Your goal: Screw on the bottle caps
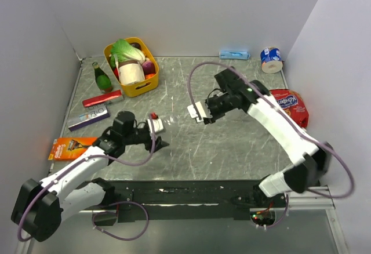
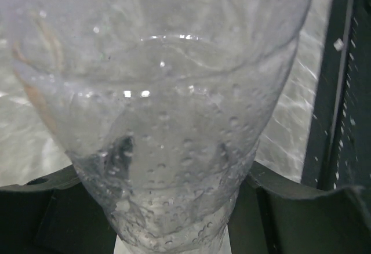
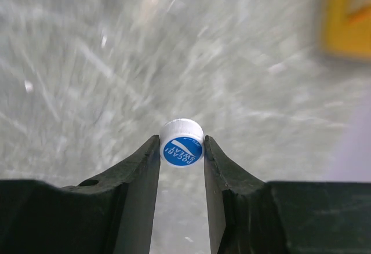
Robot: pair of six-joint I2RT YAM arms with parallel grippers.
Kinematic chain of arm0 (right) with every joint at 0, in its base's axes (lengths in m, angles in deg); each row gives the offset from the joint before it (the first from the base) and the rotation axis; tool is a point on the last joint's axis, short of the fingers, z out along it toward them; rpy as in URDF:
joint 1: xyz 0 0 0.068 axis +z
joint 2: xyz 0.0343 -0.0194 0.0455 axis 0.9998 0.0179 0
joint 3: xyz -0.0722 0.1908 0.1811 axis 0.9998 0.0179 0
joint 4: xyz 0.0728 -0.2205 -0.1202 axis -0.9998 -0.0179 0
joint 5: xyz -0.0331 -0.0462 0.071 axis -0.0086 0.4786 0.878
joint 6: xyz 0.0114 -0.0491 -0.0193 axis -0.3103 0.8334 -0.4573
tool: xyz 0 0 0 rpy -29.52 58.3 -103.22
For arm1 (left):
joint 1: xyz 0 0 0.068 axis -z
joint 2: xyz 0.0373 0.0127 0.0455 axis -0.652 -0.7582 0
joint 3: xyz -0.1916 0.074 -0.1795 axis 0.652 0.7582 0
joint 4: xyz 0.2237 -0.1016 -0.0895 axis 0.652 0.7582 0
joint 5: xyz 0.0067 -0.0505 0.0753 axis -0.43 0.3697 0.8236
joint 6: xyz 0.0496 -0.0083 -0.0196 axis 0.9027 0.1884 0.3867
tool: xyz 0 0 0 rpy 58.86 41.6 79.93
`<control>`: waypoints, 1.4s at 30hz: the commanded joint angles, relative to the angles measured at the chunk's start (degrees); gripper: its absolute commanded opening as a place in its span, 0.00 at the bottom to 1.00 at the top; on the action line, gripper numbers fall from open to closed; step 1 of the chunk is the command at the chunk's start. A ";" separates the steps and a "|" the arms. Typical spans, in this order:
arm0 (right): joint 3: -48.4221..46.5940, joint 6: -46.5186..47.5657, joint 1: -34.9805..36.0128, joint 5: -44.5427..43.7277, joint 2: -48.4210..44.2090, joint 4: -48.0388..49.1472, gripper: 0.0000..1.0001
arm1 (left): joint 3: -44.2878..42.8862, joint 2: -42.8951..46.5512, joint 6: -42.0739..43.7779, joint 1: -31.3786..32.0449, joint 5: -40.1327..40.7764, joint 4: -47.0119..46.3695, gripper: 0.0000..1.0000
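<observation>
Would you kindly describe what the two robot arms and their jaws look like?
The left arm and the right arm match: white link shells with black joints. A thin purplish cable loops loosely along each. The jaws are matte black wedges tapering towards their tips.

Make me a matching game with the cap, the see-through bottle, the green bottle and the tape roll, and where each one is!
1 bottle cap
2 clear bottle
3 green bottle
4 tape roll

A beside the yellow basket
B in the left gripper
C far right corner
D in the right gripper

Pairs: 1-D, 2-B, 3-A, 4-C
</observation>
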 commanded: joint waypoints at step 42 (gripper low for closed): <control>-12.38 -8.17 23.51 -2.50 -3.28 -13.27 0.24 | 5.86 -6.18 7.94 12.20 -3.37 -23.47 0.01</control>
